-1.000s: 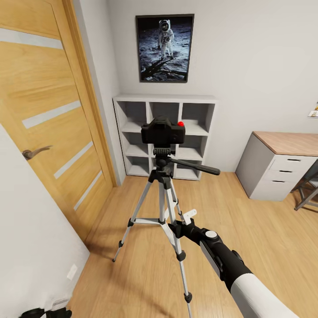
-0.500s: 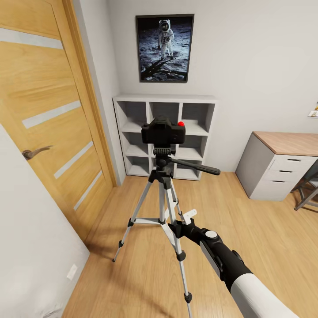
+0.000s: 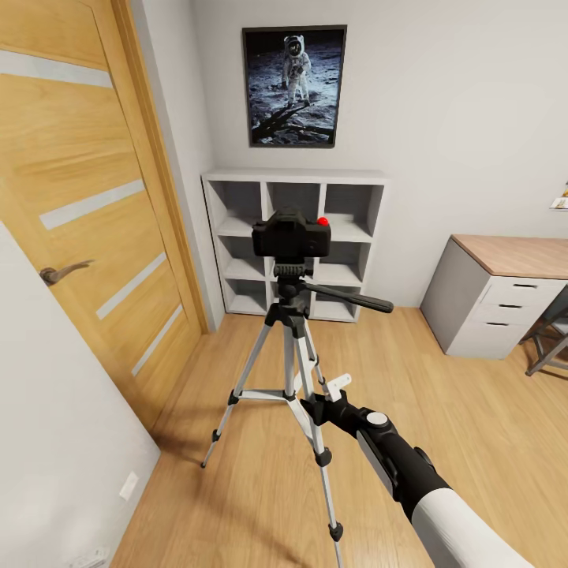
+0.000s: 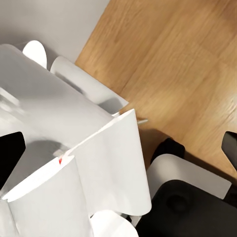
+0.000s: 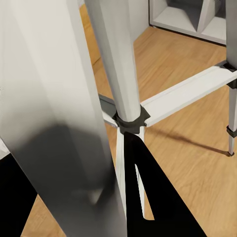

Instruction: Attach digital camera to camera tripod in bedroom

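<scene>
The black digital camera [image 3: 290,234], with its red spot at the top corner, sits on the head of the camera tripod [image 3: 289,331]; the long pan handle points right. Low down, my right gripper [image 3: 325,397] is beside the tripod's front leg, well below the camera. In the right wrist view a silver tripod leg [image 5: 121,74] runs close between its black fingers [image 5: 153,197], which stand apart. The left wrist view has my left gripper [image 4: 118,148] open, a dark fingertip at each edge, looking at my own white body and the plank floor.
An oak door [image 3: 79,221] stands closed at the left with a white wall [image 3: 47,426] in front of it. Behind the tripod are a white cube shelf [image 3: 237,237] and an astronaut poster [image 3: 293,85]. At the right stand a desk with drawers [image 3: 505,304] and a chair [image 3: 552,343].
The dark shape of my left gripper at the head view's bottom left corner has dropped out of the picture. Camera, tripod and right arm have not moved.
</scene>
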Robot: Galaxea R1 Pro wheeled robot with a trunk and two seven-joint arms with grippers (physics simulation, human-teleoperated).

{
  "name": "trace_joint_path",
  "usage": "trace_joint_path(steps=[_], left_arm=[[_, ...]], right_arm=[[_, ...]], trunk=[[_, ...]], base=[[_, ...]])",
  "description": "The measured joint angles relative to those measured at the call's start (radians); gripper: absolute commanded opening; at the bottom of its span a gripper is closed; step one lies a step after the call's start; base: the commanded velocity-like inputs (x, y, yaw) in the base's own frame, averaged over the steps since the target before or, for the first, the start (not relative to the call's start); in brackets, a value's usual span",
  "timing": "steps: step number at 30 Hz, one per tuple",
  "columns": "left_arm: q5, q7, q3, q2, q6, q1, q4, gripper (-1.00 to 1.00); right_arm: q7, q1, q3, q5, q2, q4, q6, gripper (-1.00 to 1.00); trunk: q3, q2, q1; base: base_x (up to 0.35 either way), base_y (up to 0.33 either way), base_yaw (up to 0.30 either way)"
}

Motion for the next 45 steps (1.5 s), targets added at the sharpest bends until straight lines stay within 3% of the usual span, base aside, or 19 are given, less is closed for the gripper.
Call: trace_joint_path(steps=[12, 13, 14, 30, 36, 45], left_arm=[[0.000, 0.000, 0.000, -0.002, 0.000, 0.000, 0.000, 1.00], [0.000, 0.000, 0.000, -0.003, -0.001, 0.000, 0.000, 1.00], [0.000, 0.000, 0.000, -0.003, -0.001, 0.000, 0.000, 1.00], [-0.001, -0.001, 0.000, -0.024, -0.012, 0.000, 0.000, 1.00], [-0.003, -0.002, -0.001, -0.065, -0.017, 0.000, -0.001, 1.00], [0.001, -0.002, -0.001, -0.075, -0.022, 0.000, -0.002, 1.00]], right_arm=[[0.002, 0.000, -0.001, 0.002, 0.000, 0.000, -0.001, -1.00], [0.003, 0.000, -0.003, 0.003, 0.000, 0.000, 0.000, 1.00], [-0.004, 0.000, -0.003, 0.023, 0.000, 0.001, -0.001, 1.00], [-0.005, 0.000, -0.007, 0.022, -0.001, -0.004, 0.023, 1.00], [-0.004, 0.000, -0.014, 0.023, -0.008, -0.009, 0.023, 1.00], [-0.003, 0.000, -0.036, 0.022, -0.013, -0.011, 0.023, 1.00]], trunk=[[0.000, 0.000, 0.000], [0.000, 0.000, 0.000], [0.000, 0.000, 0.000], [0.000, 0.000, 0.000], [0.000, 0.000, 0.000], [0.000, 0.000, 0.000]], base=[[0.000, 0.000, 0.000], [0.000, 0.000, 0.000], [0.000, 0.000, 0.000], [0.000, 0.000, 0.000], [0.000, 0.000, 0.000], [0.000, 0.000, 0.000]])
